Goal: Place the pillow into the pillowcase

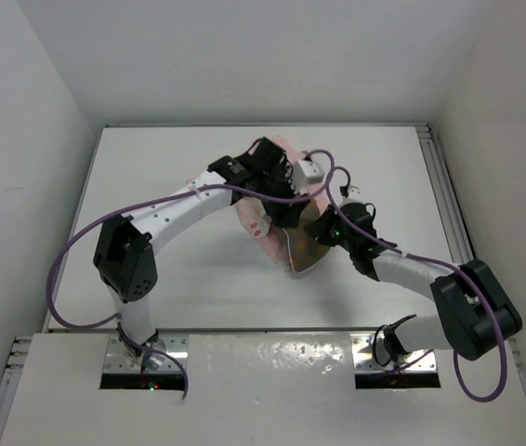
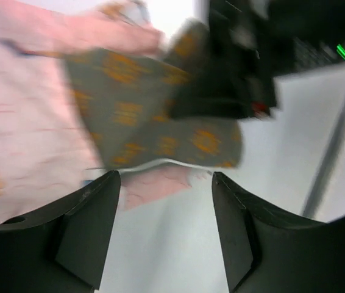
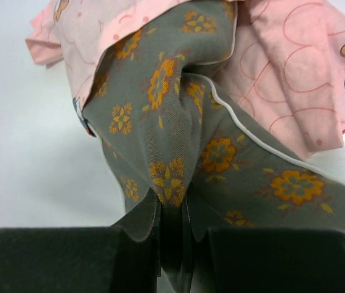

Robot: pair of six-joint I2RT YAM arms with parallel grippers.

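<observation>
I'm pinching a fold of the pillow [image 3: 178, 122] tight in my right hand [image 3: 170, 211] to feed its far end under the pillowcase [image 3: 282, 73] at the frame's top, while my left hand [image 2: 165, 180] is hovering released, probably lining up on the opening.

We found top view bright, evenly lit from above; glare patches on near panel [image 1: 272, 355]. Left wrist view was motion-blurred, pillow [image 2: 137, 111] smeared. Right wrist view was sharp, weave crisp.
</observation>
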